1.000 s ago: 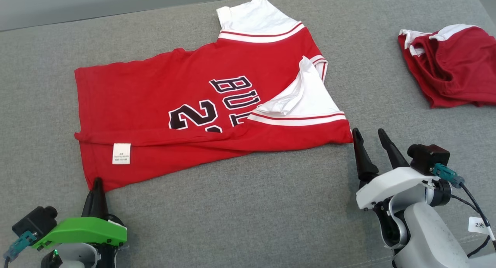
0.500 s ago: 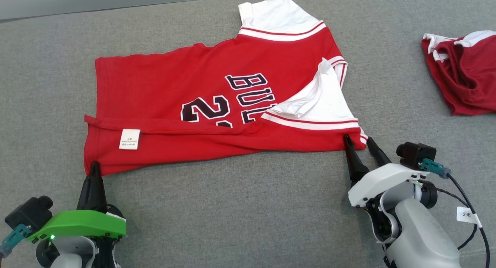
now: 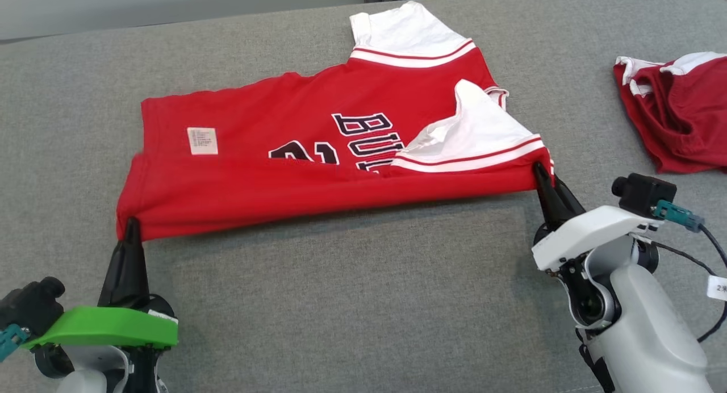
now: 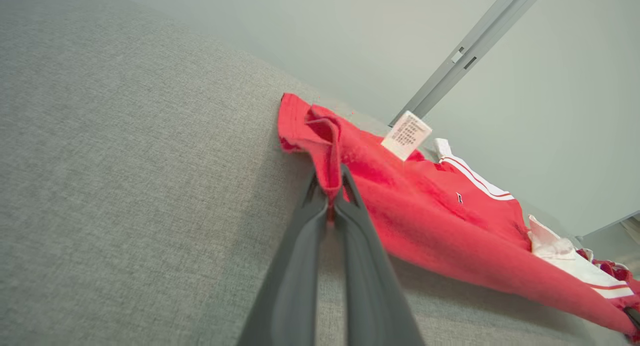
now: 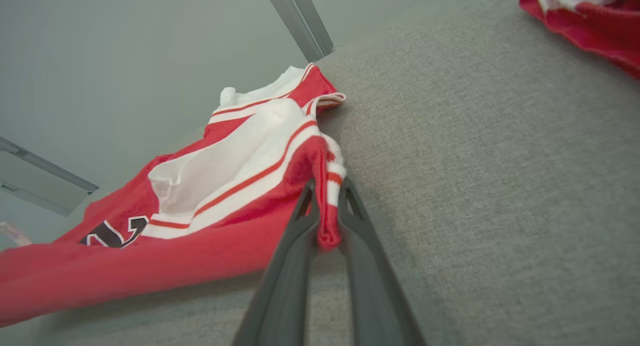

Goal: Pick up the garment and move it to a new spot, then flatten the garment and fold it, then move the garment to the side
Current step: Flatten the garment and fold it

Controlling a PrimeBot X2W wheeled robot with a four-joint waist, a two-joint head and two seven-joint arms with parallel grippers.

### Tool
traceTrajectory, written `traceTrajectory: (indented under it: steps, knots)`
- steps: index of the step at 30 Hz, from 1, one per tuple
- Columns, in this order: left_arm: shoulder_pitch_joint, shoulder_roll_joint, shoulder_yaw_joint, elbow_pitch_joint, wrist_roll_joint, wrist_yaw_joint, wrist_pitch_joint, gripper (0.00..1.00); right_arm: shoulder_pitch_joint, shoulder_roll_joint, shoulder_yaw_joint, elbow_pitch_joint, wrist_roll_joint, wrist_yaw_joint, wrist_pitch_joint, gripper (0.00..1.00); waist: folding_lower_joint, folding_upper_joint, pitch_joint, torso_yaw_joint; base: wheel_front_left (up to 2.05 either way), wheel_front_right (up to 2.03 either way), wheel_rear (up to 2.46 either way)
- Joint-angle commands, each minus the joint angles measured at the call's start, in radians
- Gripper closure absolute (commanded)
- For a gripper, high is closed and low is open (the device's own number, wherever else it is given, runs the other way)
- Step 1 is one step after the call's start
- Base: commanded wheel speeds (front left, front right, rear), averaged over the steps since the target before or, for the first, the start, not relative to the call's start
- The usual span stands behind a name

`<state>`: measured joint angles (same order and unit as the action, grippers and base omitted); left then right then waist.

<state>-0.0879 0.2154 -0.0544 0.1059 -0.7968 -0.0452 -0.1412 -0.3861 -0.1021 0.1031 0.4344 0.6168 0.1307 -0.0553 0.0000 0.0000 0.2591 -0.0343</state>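
Head view, lower left of frame: left gripper [image 3: 132,225], green-shelled, points up the frame with its tips pinched shut on the lower-left corner of the red garment [image 3: 318,180]. The garment spans the centre of the grey cushion [image 3: 363,302]. Its near edge is raised and drawn taut between both grippers, with a shadow beneath, and its far part lies on the cushion. A white care label [image 3: 202,141] sits at centre left. The black lettering is partly covered by the folded red edge and a white sleeve [image 3: 483,132]. Lower right: right gripper [image 3: 544,174], white-shelled, slants up and left from a pale forearm and is closed on the garment's right corner. Upper right: a second garment [image 3: 676,120], red and white, lies bunched and well apart.

Left wrist view adds the grip itself: both dark fingers [image 4: 300,266] meet at mid-frame with a fold of red hem clamped between the tips, and the label stands upright just beyond.

Right wrist view likewise shows the striped corner of the sleeve edge squeezed between that gripper's closed tips, with the cloth trailing to the lower left.
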Motion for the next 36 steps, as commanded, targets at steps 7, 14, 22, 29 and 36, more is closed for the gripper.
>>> traceTrajectory:
  steps: [7, 14, 22, 29, 36]
  knots:
    - [0.139, 0.002, -0.032, -0.099, 0.009, 0.012, 0.033, 1.00, 0.194, -0.007, -0.075, -0.222, -0.028, 0.000, 0.099, 1.00, 0.0000, 0.0000, -0.018, -0.005, 0.00, 0.00, 0.00]
    - [0.254, -0.014, -0.047, -0.088, -0.005, 0.027, 0.035, 1.00, 0.382, 0.035, -0.144, -0.365, -0.059, 0.000, 0.169, 1.00, 0.0000, 0.0000, -0.027, -0.003, 0.00, 0.00, 0.00]
    - [0.254, -0.004, -0.038, 0.011, 0.005, 0.034, 0.013, 0.85, 0.472, 0.050, -0.156, -0.383, -0.039, 0.000, 0.202, 0.50, 0.0000, 0.0000, -0.042, -0.024, 0.00, 0.00, 0.00]
    - [0.259, 0.029, -0.034, 0.017, 0.024, 0.052, 0.036, 0.00, 0.478, 0.050, -0.172, -0.383, -0.052, 0.000, 0.181, 0.00, 0.0000, 0.0000, -0.046, -0.044, 0.00, 0.00, 0.00]
    - [0.199, 0.101, -0.005, -0.042, 0.056, 0.082, 0.054, 0.00, 0.414, 0.051, -0.190, -0.436, -0.109, 0.000, 0.138, 0.00, 0.0000, 0.0000, -0.026, -0.058, 0.00, 0.00, 0.00]
